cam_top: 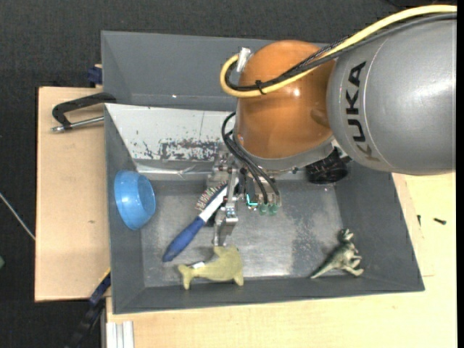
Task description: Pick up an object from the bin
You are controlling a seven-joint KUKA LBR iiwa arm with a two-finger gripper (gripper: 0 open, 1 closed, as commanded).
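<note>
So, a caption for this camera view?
Gripper poised between a blue-handled brush and a yellow toy fish in the bin.

A blue bowl [134,199] lies left, a green dinosaur [341,256] right.

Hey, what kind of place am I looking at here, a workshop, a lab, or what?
Most likely a robotics lab's bin-picking test station. A KUKA arm hangs over a grey metal bin, and the bin holds mismatched odds: a blue bowl, a blue-handled brush and a toy dinosaur.

Bright light fr. above; glare on bin [167,133] rear wall, sheen on arm [406,85].
</note>
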